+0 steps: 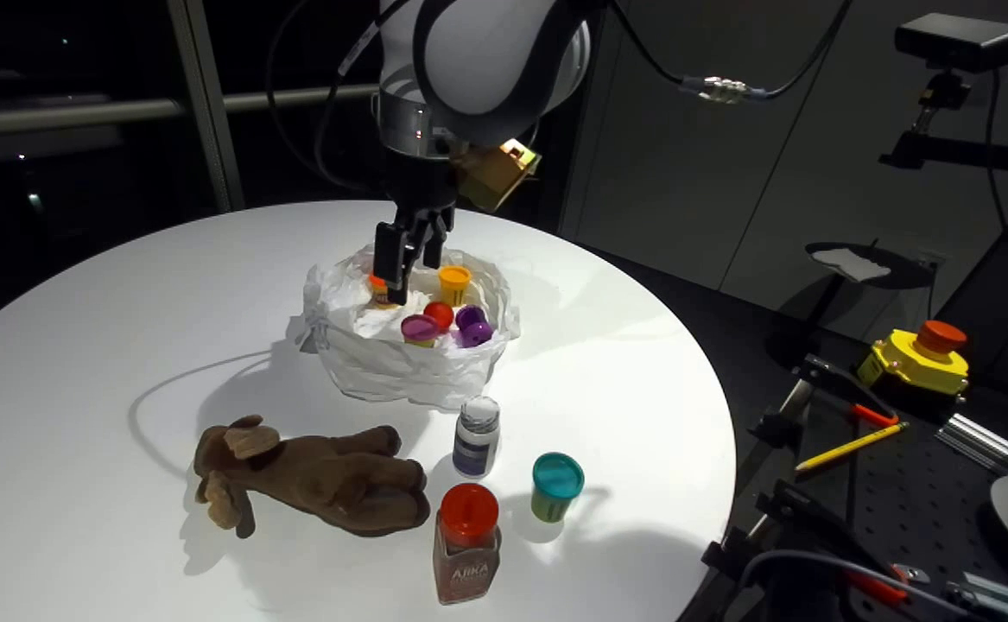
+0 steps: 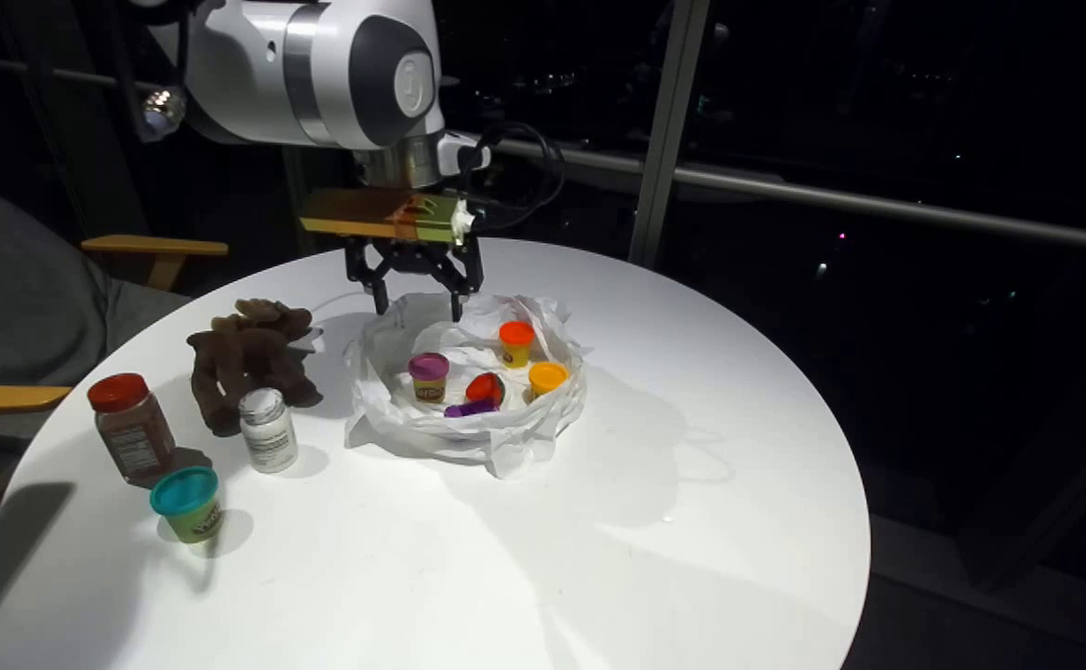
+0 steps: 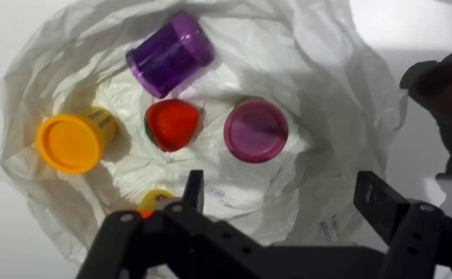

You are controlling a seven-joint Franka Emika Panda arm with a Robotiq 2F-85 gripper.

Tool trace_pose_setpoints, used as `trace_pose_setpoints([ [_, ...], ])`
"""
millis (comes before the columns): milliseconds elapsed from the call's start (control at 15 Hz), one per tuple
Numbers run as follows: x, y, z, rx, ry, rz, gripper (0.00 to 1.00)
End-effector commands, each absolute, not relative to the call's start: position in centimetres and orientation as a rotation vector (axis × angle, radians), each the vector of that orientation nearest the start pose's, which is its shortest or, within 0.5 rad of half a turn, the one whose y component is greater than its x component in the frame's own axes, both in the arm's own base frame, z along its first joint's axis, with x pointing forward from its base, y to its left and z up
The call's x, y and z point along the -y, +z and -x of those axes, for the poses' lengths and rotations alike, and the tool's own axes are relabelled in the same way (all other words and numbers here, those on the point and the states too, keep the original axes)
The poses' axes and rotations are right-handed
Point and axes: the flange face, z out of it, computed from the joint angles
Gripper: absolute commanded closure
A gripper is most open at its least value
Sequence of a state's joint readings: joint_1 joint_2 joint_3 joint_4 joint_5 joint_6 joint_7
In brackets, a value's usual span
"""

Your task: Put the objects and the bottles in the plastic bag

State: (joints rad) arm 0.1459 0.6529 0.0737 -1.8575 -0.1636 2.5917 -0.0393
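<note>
My gripper [image 3: 282, 174] hovers open over the plastic bag [image 1: 408, 380], nothing between its fingers. Inside the whitish, wrinkled bag sit a yellow-lidded tub [image 3: 69, 143], a pink-lidded tub [image 3: 256, 131], a red strawberry-like piece [image 3: 172, 124] and a purple cup [image 3: 171, 56] on its side. An orange-lidded tub [image 2: 516, 342] is there too, partly behind a finger in the wrist view. Outside the bag, the brown plush toy [image 1: 322, 484] lies flat. Beside it stand a white bottle [image 1: 476, 441], a red-capped bottle [image 1: 467, 553] and a teal-lidded tub [image 1: 555, 488].
Everything rests on a round white table [image 2: 654, 577]. A grey chair with wooden armrests [image 2: 7, 398] stands close to its edge. Off the table, a black bench holds a yellow emergency-stop box [image 1: 914, 363] and a pencil [image 1: 852, 447].
</note>
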Motion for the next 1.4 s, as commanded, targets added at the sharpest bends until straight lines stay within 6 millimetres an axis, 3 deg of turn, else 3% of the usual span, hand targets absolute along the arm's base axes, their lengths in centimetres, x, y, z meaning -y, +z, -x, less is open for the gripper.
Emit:
trace_pose_setpoints([
  [0, -14.5, 18.2, -56.8, 0.48, -0.136, 3.118, 0.0],
  [200, -14.8, 17.4, -52.3, 0.457, -0.096, 3.117, 0.0],
  [467, -16.4, 16.8, -49.0, 0.573, -0.123, 3.061, 0.0],
  [733, -18.2, 16.9, -48.2, 0.593, -0.18, 3.018, 0.0],
  [1333, -19.3, 15.0, -48.2, 0.578, -0.073, 3.015, 0.0],
])
